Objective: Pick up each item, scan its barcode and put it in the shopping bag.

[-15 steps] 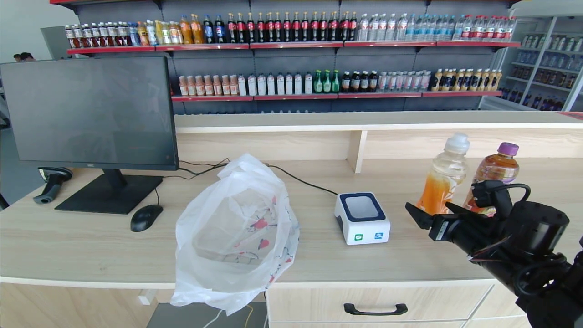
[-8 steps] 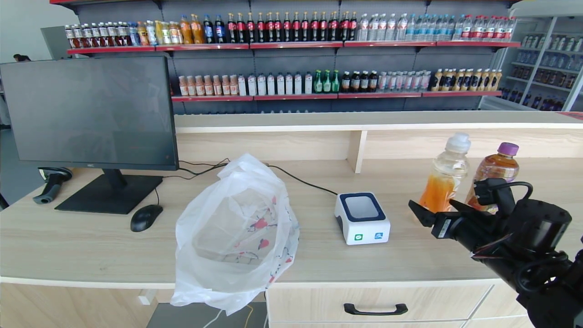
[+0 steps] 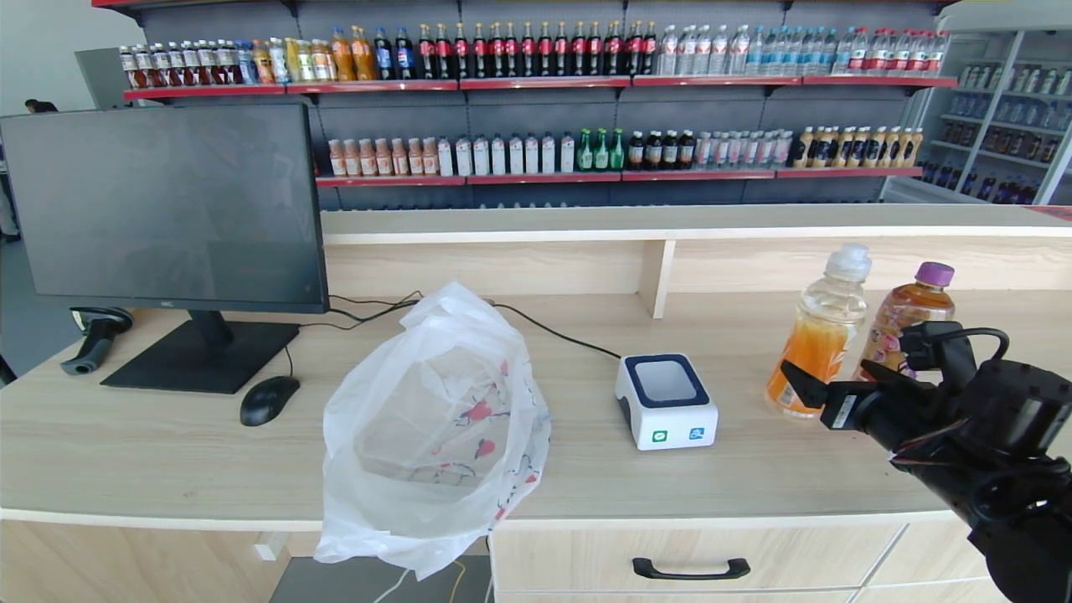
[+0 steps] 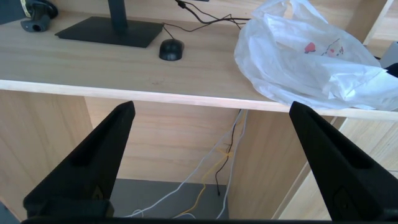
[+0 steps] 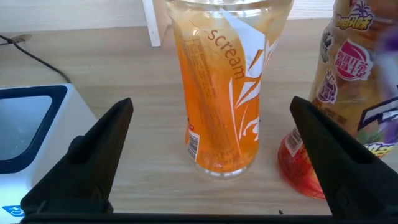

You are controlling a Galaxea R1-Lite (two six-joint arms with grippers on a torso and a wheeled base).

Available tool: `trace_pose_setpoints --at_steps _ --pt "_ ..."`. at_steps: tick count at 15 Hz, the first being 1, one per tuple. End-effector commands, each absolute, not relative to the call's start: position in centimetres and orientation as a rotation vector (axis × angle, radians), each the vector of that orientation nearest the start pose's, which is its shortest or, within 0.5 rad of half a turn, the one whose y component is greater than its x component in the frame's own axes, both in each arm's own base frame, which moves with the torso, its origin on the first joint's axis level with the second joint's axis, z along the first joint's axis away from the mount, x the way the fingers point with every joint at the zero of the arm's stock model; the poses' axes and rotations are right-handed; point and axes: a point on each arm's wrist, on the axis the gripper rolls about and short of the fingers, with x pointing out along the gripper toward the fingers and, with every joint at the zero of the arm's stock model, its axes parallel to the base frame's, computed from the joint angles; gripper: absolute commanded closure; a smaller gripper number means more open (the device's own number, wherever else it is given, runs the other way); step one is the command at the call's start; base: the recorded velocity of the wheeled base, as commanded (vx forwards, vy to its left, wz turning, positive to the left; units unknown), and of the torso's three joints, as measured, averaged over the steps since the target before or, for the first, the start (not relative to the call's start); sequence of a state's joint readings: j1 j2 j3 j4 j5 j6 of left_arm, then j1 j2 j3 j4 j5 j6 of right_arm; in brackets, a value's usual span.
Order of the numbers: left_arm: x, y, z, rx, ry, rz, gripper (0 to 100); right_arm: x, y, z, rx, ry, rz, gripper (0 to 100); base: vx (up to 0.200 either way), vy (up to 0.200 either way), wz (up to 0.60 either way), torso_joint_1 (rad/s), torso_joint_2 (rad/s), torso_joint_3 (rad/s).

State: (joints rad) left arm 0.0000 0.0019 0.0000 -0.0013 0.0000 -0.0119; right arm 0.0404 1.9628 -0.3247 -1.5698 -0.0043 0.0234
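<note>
An orange drink bottle (image 3: 819, 335) with a white cap stands on the counter at the right. A purple-capped tea bottle (image 3: 909, 318) stands beside it. My right gripper (image 3: 827, 378) is open just in front of the orange bottle (image 5: 221, 106), which stands ahead of the gap between the fingers (image 5: 93, 168), untouched. The white scanner (image 3: 666, 400) sits mid-counter. The white shopping bag (image 3: 435, 427) slumps open at the counter's front edge. My left gripper (image 4: 211, 107) is open and holds nothing, low in front of the counter.
A monitor (image 3: 167, 201), a mouse (image 3: 268, 399) and a handheld scanner (image 3: 94, 339) occupy the counter's left. A raised ledge (image 3: 670, 222) runs behind the bottles. Cables (image 4: 217, 168) hang under the counter. Bare counter lies between scanner and bottles.
My right gripper has shifted to the right and slightly higher in the head view, so more of the orange bottle's base shows. Bag, scanner and tea bottle have stayed put; the orange bottle has shifted slightly to the right.
</note>
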Motion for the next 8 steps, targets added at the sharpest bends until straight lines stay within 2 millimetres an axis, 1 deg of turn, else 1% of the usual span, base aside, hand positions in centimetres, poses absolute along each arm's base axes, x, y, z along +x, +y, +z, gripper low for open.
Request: trace_pose_setpoints --at_steps 1,6,8 --pt "-2.3 0.0 7.6 -0.012 0.000 0.000 0 28.2 1.1 9.1 0.022 0.066 0.033 0 0.000 0.000 0.00 0.000 0.00 0.000" --pt "-2.3 0.0 7.6 -0.012 0.000 0.000 0 29.1 1.1 8.4 0.023 0.079 0.034 0 0.000 0.000 0.00 0.000 0.00 0.000" --pt "-2.3 0.0 7.6 -0.012 0.000 0.000 0 29.8 1.1 8.5 0.023 0.062 0.035 0 0.000 0.000 0.00 0.000 0.00 0.000"
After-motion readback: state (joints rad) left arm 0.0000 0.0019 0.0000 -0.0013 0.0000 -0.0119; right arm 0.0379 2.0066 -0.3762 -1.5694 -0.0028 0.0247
